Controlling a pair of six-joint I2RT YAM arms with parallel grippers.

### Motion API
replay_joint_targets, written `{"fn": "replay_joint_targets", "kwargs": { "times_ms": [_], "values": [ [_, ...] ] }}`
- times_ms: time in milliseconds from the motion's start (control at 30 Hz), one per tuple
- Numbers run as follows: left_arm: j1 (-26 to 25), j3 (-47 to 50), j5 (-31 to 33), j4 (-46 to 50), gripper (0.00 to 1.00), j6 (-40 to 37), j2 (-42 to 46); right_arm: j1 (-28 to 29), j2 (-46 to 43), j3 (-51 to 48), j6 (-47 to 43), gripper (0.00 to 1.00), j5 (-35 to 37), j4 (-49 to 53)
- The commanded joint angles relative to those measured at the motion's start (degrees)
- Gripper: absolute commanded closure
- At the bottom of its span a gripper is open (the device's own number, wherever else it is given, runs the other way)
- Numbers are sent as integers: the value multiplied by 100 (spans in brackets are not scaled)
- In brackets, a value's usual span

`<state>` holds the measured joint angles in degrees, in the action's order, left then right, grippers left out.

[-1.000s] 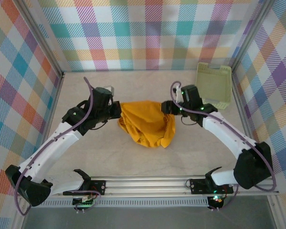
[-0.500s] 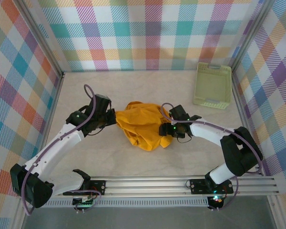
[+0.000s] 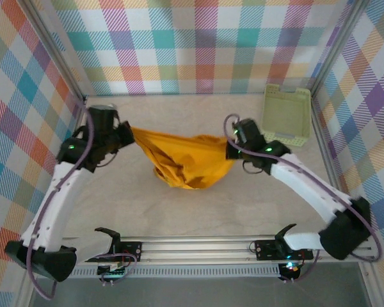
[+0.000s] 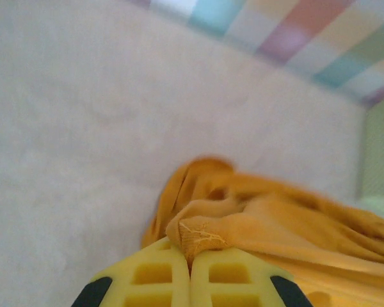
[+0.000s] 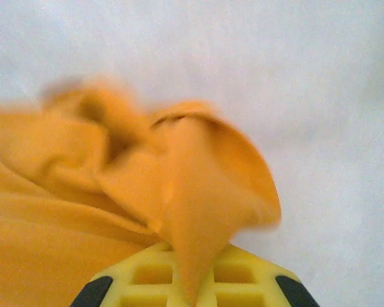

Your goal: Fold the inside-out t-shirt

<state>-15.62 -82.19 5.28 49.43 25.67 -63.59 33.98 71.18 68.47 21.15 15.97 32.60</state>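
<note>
Cloth of the t-shirt mustard yellow throughout; any print or tag lost in the folds, too bunched and blurred to read. Strung up between the two grippers above the middle of the table, upper edge pulled into a shallow sagging line. Bulk hanging below that line in a crumpled pouch with deep creases, lowest folds near or on the tabletop, cannot tell which.

Pinched at its left end by the left gripper, raised toward the back left corner. From the left wrist, yellow fingers pressed together on a bunched edge, a line of stitching showing just above the fingertips.

Pinched at its right end by the right gripper, clamped tight as well. From the right wrist, a pointed fold of fabric trapped between the closed fingers and spilling up and to the left, edges blurred.

Well apart from the t-shirt, a pale green basket lying flat in the back right corner. Around the table, walls in pastel plaid.
</note>
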Motion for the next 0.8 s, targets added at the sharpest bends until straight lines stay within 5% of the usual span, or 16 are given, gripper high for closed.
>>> {"fn": "replay_joint_targets", "kwargs": {
  "times_ms": [0,167,400,533,633,767],
  "values": [
    [190,-666,690,132,100,-176,697,-221,-801,735,-1021,100,975,669],
    [191,-129,811,366,100,30,559,-236,-401,1272,-1143,100,393,1108],
    [191,1620,-161,-44,100,184,-472,-258,810,373,-780,90,-21,495],
    [197,2116,-377,-336,100,132,-1122,-285,1730,676,-550,58,495,750],
    [193,2229,-552,-529,100,98,-1203,-105,1631,711,-536,38,414,815],
    [199,2263,-522,-692,100,109,-1108,703,1206,333,-543,26,269,577]
  ]
}}
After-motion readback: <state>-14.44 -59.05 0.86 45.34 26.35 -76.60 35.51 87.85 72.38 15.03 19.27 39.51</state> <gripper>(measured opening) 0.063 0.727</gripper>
